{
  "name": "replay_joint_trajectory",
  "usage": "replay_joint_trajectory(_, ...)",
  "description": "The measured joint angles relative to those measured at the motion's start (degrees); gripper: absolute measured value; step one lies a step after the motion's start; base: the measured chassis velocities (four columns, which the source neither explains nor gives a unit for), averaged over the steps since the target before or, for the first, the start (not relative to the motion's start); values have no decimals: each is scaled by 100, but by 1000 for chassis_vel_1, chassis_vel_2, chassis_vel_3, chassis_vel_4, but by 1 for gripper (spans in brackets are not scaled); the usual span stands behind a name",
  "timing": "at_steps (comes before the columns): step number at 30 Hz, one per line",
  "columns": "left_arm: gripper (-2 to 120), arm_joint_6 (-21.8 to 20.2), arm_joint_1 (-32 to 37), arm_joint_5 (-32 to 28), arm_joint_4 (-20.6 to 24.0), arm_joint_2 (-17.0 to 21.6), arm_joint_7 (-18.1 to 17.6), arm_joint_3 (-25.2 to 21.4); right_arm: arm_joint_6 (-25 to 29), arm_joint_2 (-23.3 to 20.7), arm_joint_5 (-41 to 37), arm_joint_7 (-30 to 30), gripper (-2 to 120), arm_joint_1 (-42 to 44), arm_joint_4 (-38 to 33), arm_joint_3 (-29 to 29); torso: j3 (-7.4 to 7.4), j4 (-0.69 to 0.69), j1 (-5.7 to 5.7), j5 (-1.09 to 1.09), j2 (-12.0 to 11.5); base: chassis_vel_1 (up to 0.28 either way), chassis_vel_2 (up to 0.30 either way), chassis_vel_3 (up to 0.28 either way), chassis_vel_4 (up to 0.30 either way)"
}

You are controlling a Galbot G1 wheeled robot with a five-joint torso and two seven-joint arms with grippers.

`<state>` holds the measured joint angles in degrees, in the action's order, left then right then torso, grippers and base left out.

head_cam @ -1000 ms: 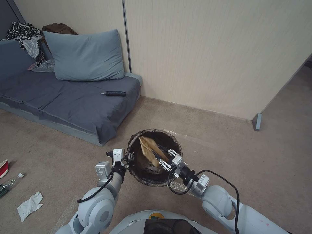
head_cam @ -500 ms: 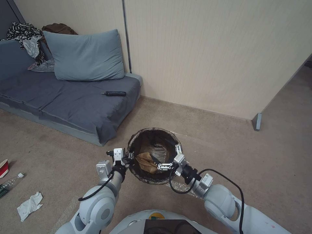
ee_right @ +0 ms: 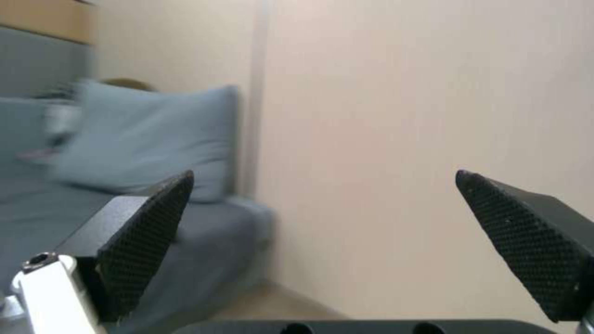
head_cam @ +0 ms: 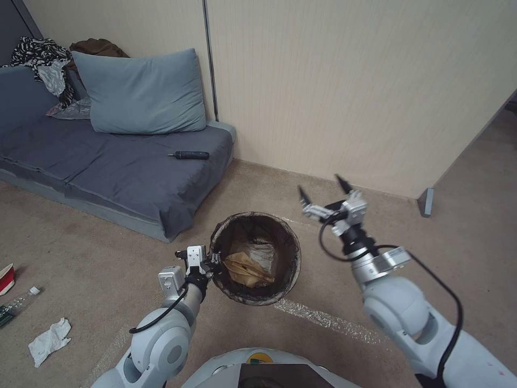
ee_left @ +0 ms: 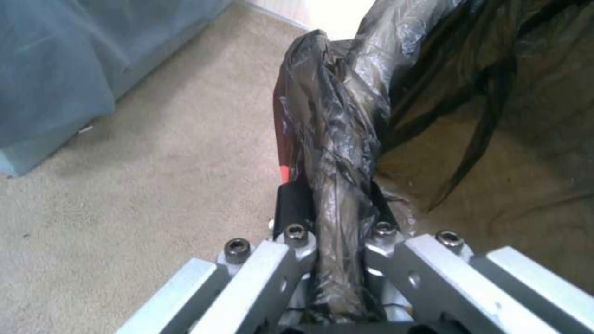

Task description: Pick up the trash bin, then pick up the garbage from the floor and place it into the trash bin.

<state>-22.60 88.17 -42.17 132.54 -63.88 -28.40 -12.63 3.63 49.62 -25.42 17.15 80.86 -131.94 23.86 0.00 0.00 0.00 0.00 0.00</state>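
Trash bin (head_cam: 255, 258) held off the carpet near the sofa's (head_cam: 124, 172) corner, tan folded paper (head_cam: 245, 268) lying inside. Left gripper (head_cam: 214, 262) pinched tight on the bagged rim. Right gripper (head_cam: 325, 189) raised beside the bin toward the wall, jaws wide apart, empty. Tissue (head_cam: 48, 340), bottle (head_cam: 16, 306), cup (head_cam: 5, 279) on open floor at left.

Head view high, facing down toward floor and sofa (head_cam: 107, 156); wrist views close, both sharing that sofa.
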Motion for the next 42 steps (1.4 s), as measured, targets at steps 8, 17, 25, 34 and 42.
replay_joint_trajectory(8, 2, 63, 1, 233, -52, 1, 95, -62, -179, 520, 550, 94, 100, 880, -126, 905, 0, 0, 0, 1, 0, 0, 0, 0, 0)
replay_joint_trajectory(17, 2, 136, 23, 501, -46, -21, 122, -88, 77, 1638, 1672, 103, 100, 1940, 17, 936, 0, -1, 0, 0, 0, 0, 0, 0, 0)
replay_joint_trajectory(25, 2, 159, 105, 591, 19, 16, 129, -112, 372, 2181, 2093, 151, 100, 2209, 234, 734, 0, 0, 0, -1, 0, 0, 0, 0, 0)
replay_joint_trajectory(34, 2, 111, 212, 448, 57, 6, 139, -16, 445, 2390, 2197, 193, 100, 2195, 306, 660, 0, 0, 0, -1, 0, 0, 0, 0, 0)
replay_joint_trajectory(42, 2, 105, 286, 440, 73, -14, 130, 39, 451, 2410, 2215, 206, 100, 2164, 313, 652, 0, 0, 0, 0, 0, 0, 0, 0, 0)
